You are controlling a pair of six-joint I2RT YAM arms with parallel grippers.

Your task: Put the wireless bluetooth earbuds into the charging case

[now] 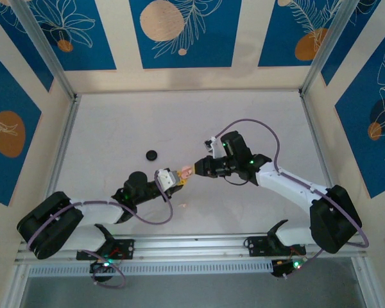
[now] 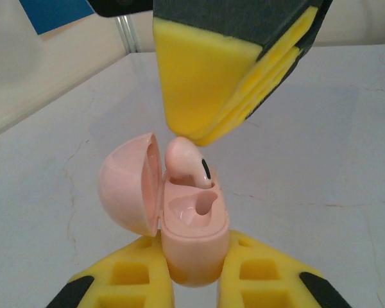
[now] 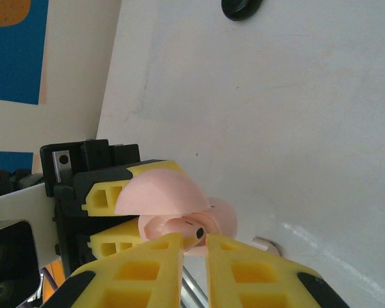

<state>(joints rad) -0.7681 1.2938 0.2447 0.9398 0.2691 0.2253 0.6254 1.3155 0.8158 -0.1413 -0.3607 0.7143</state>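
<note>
Earbud, pale pink, likely light, rigid and slippery, stands partly seated in the open case pinched by the left gripper; the right gripper, slightly open, touches its crown, the best place to push gently.

Left wrist view: pink case, underside hidden between left gripper fingers, which the lower edge cuts off. Right wrist view: black round case cropped at top edge. Pale object, lower right, possibly an earbud, half hidden.
</note>
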